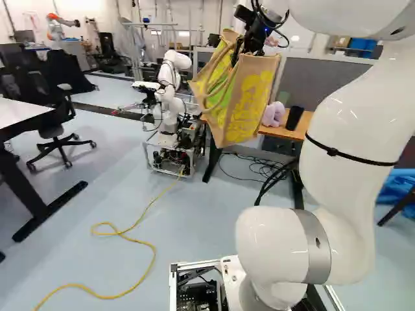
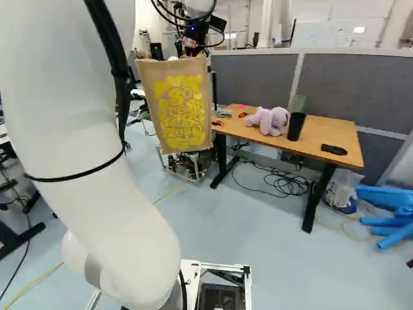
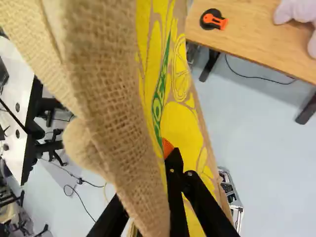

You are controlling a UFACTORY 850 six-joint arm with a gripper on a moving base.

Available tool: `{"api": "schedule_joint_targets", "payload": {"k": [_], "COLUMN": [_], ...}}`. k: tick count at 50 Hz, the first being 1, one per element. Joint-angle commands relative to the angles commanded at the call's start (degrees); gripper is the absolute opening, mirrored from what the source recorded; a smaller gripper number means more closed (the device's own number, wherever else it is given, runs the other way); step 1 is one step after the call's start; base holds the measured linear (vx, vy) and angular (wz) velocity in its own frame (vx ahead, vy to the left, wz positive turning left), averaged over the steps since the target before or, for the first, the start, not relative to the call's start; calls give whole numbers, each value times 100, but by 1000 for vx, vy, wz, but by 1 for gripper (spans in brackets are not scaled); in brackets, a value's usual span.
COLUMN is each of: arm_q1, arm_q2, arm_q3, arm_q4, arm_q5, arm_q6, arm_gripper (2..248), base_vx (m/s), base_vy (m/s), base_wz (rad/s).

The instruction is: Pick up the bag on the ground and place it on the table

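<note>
Grey partitions (image 2: 258, 77) stand behind a wooden counter (image 2: 329, 129), with pale floor (image 2: 258, 219) in front of it. The burlap bag (image 2: 179, 106) hangs in the air near the counter's end, to the left of it in the right base view; in the wrist view we see floor beside its lower part, so we judge it is off the ground but not over the wood.

Our pincer (image 1: 246, 50) is clamped on the bag at its upper part, one orange pad (image 3: 167, 147) showing against the printed side. Held from above like this, the bag hangs down under its own weight, which should let us set it down base first.

Its side carries chunky yellow lettering (we leave the words unread), and the wrist view adds a narrow green strip with lettering of its own.

The plush toy (image 2: 268, 121) and dark cup (image 2: 295, 126) sit close together along the counter, so we would aim for the near end, minding the small black-and-orange tool (image 3: 212, 19) by the edge. Next we need to bring the bag across, high enough that its bottom does not catch on the rim, then lower and release.
</note>
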Motion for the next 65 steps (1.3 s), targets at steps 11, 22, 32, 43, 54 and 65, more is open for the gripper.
{"api": "schedule_joint_targets", "payload": {"k": [11,22,32,43,54,65], "arm_q1": [0,0,0,0,0,0], "arm_q2": [0,0,0,0,0,0], "arm_q3": [0,0,0,0,0,0], "arm_q4": [0,0,0,0,0,0], "arm_q5": [0,0,0,0,0,0], "arm_q6": [0,0,0,0,0,0], "arm_gripper": [22,22,22,22,22,22], "base_vx": [5,4,3,3,5,2], "base_vy": [-101,-104,-104,-103,-103,-104], "base_wz": [-514,-517,-512,-510,-506,-511]}}
